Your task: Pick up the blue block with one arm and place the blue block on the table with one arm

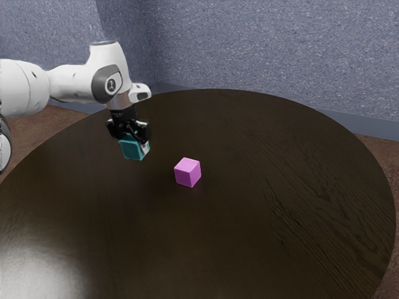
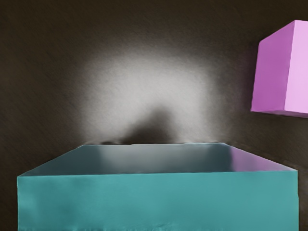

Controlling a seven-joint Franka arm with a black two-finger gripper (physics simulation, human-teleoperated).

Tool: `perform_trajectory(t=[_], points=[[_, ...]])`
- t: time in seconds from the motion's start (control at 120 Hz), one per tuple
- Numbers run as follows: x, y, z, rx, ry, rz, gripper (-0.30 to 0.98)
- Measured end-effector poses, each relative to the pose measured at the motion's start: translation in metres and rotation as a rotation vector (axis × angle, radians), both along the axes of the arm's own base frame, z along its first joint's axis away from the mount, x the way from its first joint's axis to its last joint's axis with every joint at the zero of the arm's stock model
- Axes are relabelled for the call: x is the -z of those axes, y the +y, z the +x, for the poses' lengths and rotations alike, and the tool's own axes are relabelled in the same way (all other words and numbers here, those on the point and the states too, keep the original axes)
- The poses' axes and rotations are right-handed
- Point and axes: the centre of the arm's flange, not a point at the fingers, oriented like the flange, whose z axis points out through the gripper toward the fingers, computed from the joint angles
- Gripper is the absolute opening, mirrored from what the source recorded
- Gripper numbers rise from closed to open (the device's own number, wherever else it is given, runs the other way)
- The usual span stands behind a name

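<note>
Nearest to me, the round, dark-brown surface [image 1: 249, 249] spreads out with its wood grain showing, and a pale glare lies on it toward the exterior view's lower left. Further in, a pink block [image 1: 187, 172] sits on the surface, one corner turned my way and its top a lighter pink than its sides.

Beyond it, toward the exterior view's left, the blue block [image 1: 130, 151], really more of a teal, hangs below the black gripper [image 1: 135, 138]. The gripper is closed on it, its fingers parted only by the block's own width. The block is slightly tilted and near the pink one, well apart from touching it. As far as I can judge from here, its underside is clear of the surface, though the dark wood makes that hard to read.

In the wrist view the blue block looms close under the hand, a soft patch of light and a dark shadow lying on the surface past it.

The white arm [image 1: 75, 83] reaches in from the exterior view's left. Behind the surface's far rim stands a speckled blue-grey wall [image 1: 262, 50], with brown floor [image 1: 59, 118] at its foot.
</note>
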Motion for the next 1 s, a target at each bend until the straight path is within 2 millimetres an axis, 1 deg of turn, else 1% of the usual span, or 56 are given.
perform_trajectory(t=[0.05,0.092,0.158,0.2,0.233,0.408,0.475,0.508,0.542,0.608,0.65,0.683,0.7,0.725,0.75,0.775,0.825,0.883,1.0], points=[[0.019,0.016,0.002,-0.015,0.020,-0.003,0.35],[0.032,0.026,0.004,-0.021,0.032,-0.006,0.36],[0.049,0.033,0.010,-0.020,0.044,-0.009,0.36],[0.055,0.034,0.011,-0.017,0.049,-0.013,0.36],[0.057,0.035,0.012,-0.014,0.049,-0.016,0.41],[0.058,0.034,0.013,0.001,0.043,-0.033,0.54],[0.051,0.034,0.013,0.007,0.034,-0.036,0.58],[0.037,0.032,0.013,0.012,0.016,-0.034,0.60],[0.011,0.029,0.012,0.020,-0.013,-0.029,0.61],[-0.082,0.005,-0.001,0.063,-0.109,-0.012,0.63],[-0.151,-0.021,-0.019,0.107,-0.177,0.003,0.64],[-0.196,-0.043,-0.036,0.145,-0.222,0.014,0.65],[-0.215,-0.055,-0.044,0.167,-0.240,0.019,0.65],[-0.234,-0.073,-0.053,0.199,-0.256,0.026,0.65],[-0.245,-0.086,-0.060,0.225,-0.260,0.030,0.66],[-0.251,-0.096,-0.064,0.245,-0.258,0.033,0.66],[-0.256,-0.106,-0.070,0.266,-0.246,0.036,0.67],[-0.257,-0.106,-0.074,0.272,-0.228,0.040,0.67],[-0.259,-0.094,-0.079,0.258,-0.203,0.046,0.68]])
